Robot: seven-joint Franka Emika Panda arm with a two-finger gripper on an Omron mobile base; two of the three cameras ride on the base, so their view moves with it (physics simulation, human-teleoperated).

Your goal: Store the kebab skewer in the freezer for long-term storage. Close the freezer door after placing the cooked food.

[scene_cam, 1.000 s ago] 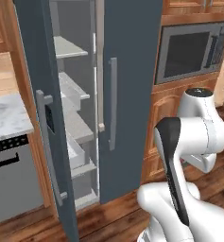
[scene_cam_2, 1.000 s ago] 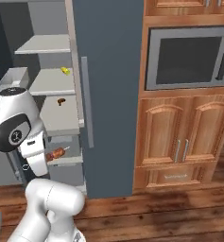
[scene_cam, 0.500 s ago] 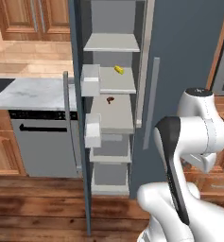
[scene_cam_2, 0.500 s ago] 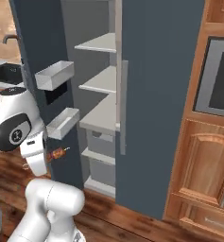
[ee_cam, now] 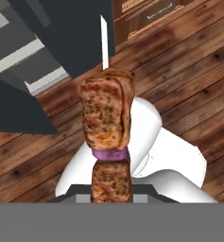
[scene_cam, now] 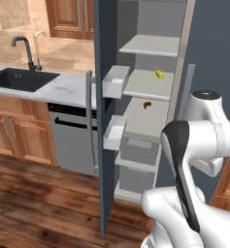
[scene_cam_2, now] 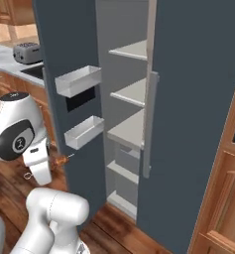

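Step in hand: carrying. The kebab skewer fills the centre of the hand view, browned meat chunks w/ a purple ring of onion between them, white stick tip pointing up-frame. It's pinched between the jaws at its lower end, which are pressed tight on it. In the right base view the same skewer pokes out at lower left, beside the white arm, low down and not yet inside the freezer.

The freezer door stands wide open, bins facing the shelves. A small yellow item and a small brown item already lie on two middle shelves, right of centre in the left base view.

Next, I'd say: lift & swing the hand toward a pale shelf, clear the door bins, set the skewer down, let go, back out. Door comes after.
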